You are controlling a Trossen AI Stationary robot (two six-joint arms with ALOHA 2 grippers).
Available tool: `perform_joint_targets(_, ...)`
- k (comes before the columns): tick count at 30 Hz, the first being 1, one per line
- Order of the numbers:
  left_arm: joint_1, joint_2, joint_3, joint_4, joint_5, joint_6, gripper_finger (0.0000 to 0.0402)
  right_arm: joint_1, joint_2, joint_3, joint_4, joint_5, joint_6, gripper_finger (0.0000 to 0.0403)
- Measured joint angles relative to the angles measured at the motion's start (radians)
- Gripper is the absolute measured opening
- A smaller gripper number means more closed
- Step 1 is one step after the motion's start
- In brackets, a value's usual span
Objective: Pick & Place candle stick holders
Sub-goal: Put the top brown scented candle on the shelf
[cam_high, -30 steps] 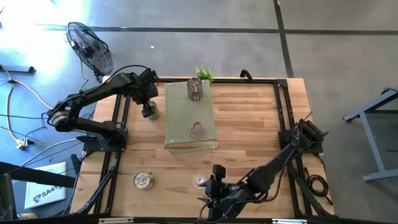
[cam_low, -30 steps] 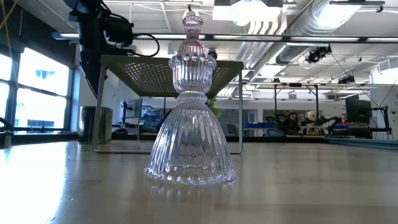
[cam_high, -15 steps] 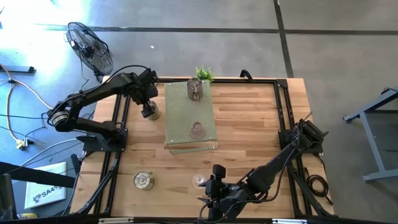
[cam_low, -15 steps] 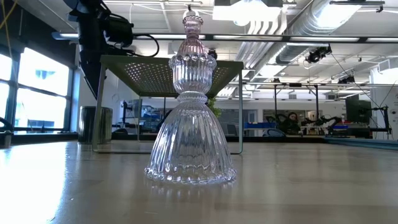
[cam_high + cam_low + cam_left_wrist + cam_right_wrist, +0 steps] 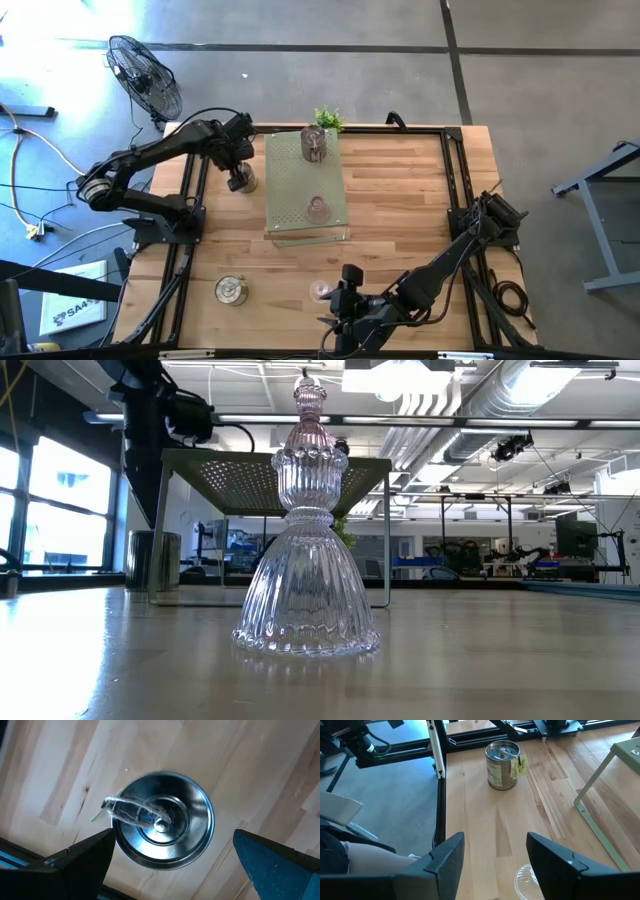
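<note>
My left gripper point(image 5: 238, 178) hangs open, pointing down over a dull metal candle stick holder point(image 5: 165, 827) at the table's far left. Its fingers stand on either side of the holder, apart from it. My right gripper point(image 5: 342, 283) waits open at the near edge, beside a clear ribbed glass holder point(image 5: 308, 590) standing on its wide base. A second metal holder point(image 5: 502, 765) stands at the near left. On the raised pale green board point(image 5: 306, 185) stand a pink glass holder point(image 5: 317, 209) and a darker holder point(image 5: 314, 143).
A small green plant point(image 5: 327, 118) sits behind the board at the far edge. The board stands on thin legs point(image 5: 605, 785). Black frame rails point(image 5: 190, 200) run along the table's left and right sides. Bare wood lies to the board's right.
</note>
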Motion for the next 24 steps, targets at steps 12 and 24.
perform_joint_targets(12,0.000,-0.001,-0.045,0.055,0.000,0.004,0.0399,0.000,0.000,0.000,-0.003,0.008,0.000,0.0209)
perform_joint_targets(24,0.000,-0.001,-0.045,0.063,-0.026,0.010,0.0399,0.000,0.000,0.000,-0.004,0.004,0.000,0.0209)
